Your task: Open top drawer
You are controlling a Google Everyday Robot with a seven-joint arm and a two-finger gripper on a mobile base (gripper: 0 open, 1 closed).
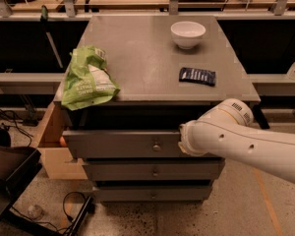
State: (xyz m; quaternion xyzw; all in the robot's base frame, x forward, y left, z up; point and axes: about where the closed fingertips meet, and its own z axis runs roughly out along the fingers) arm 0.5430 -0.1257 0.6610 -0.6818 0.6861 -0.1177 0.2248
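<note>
The top drawer (118, 144) is the grey front panel just under the cabinet top, with a small round metal knob (156, 147) at its centre. It stands pulled out a little, with a dark gap above its front edge. My white arm (236, 139) reaches in from the right. My gripper (183, 137) is at the arm's end, against the right part of the drawer front just right of the knob, and is mostly hidden by the wrist.
On the cabinet top (147, 58) lie a green chip bag (87, 78) at the left edge, a white bowl (188, 34) and a dark blue packet (197, 75). Two shorter grey drawers (155, 171) sit below. A wooden box drawer (51, 132) sticks out on the left. Cables lie on the floor.
</note>
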